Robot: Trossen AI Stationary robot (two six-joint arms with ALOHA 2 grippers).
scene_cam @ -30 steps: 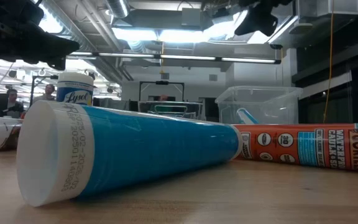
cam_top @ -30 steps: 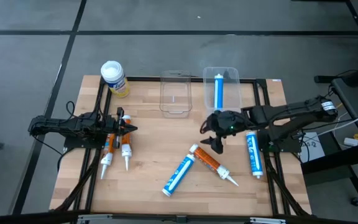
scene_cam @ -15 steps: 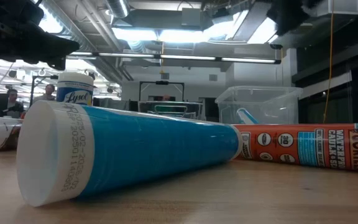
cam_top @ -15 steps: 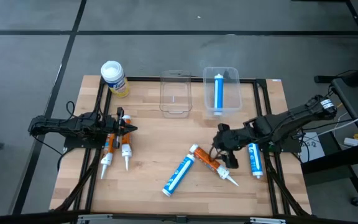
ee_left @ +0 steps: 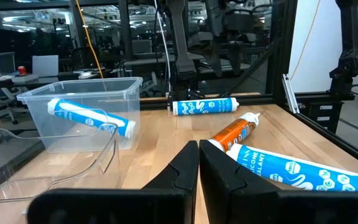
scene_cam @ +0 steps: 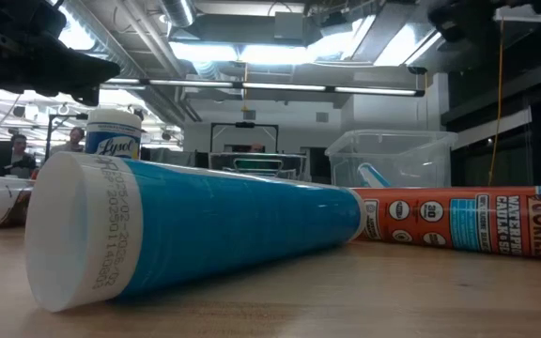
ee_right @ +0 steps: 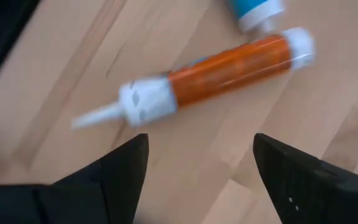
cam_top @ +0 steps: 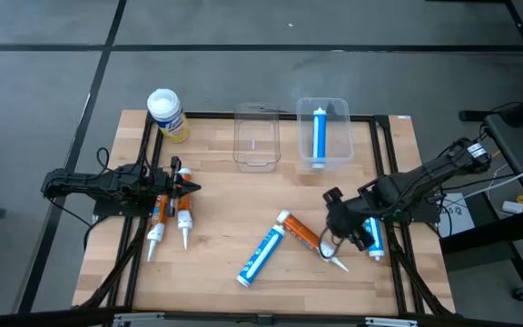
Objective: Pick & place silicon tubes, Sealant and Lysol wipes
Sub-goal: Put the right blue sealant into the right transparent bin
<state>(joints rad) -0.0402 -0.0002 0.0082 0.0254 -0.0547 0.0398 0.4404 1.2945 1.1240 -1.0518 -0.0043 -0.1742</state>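
Hovering right gripper (cam_top: 338, 234) (spread wide) over cylindrical orange tube (ee_right: 222, 70).

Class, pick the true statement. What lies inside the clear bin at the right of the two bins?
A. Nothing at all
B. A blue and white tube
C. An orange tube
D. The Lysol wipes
B: in the high view a blue and white tube lies in the right-hand clear bin; the left wrist view shows it there too.

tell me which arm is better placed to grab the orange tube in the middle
Right: the right gripper hovers open beside the orange tube. The left gripper sits shut far across the table.
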